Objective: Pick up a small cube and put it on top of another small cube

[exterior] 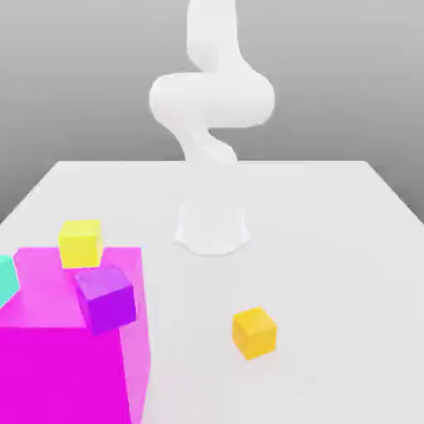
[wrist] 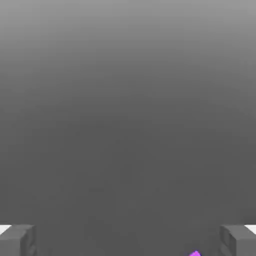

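Amber cube alone on the table, open pincer yet to reach it

The plain orange-yellow cube rests on the pale, smooth table, forward of the white jointed robot arm and a little towards the exterior view's right of its base; it stands well apart from the big magenta block, its sides turned at an angle to the table's edges. The coming move seems to turn on that gap — the cube lies low on the table, and the pincer would probably have to come down over it and twist to match its faces; exactly which way it lies from the pincer I cannot tell.

The pincer's two fingers stand wide apart in the hand view, nothing between them; it has hold of nothing. On the block sit a lemon-yellow cube and a tilted purple cube, with a turquoise piece beside them at the exterior view's left; which is meant as the base remains uncertain.
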